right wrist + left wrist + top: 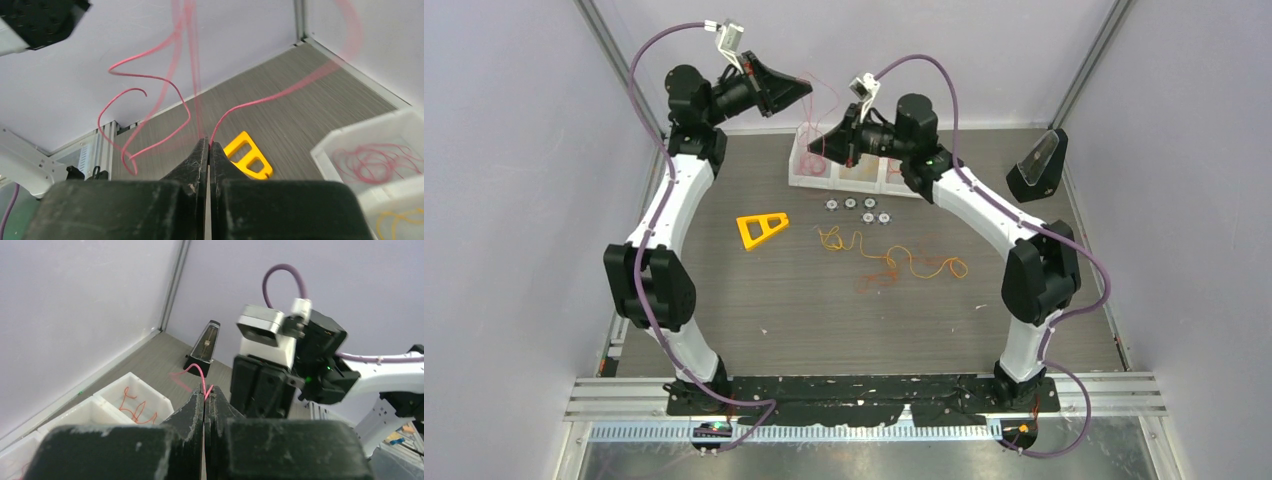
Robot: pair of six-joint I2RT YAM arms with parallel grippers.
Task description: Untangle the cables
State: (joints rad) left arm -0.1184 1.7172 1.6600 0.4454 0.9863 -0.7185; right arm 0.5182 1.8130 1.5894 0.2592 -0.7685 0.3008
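A thin red cable (250, 104) runs in loose loops through the air between my two grippers, both raised over the back of the table. My left gripper (205, 392) is shut on one stretch of it (192, 368). My right gripper (208, 144) is shut on another stretch, just below and to the right of the left one (804, 92) in the top view. A tangle of yellow and orange cables (894, 258) lies on the table in the middle. More red and yellow cables lie in the compartments of a white tray (350, 135).
The white tray (799, 180) stands at the back centre, under the grippers. A yellow triangular frame (761, 228) lies left of the tangle. Several small round pieces (857, 208) sit in front of the tray. A black wedge-shaped object (1039, 165) stands at the back right.
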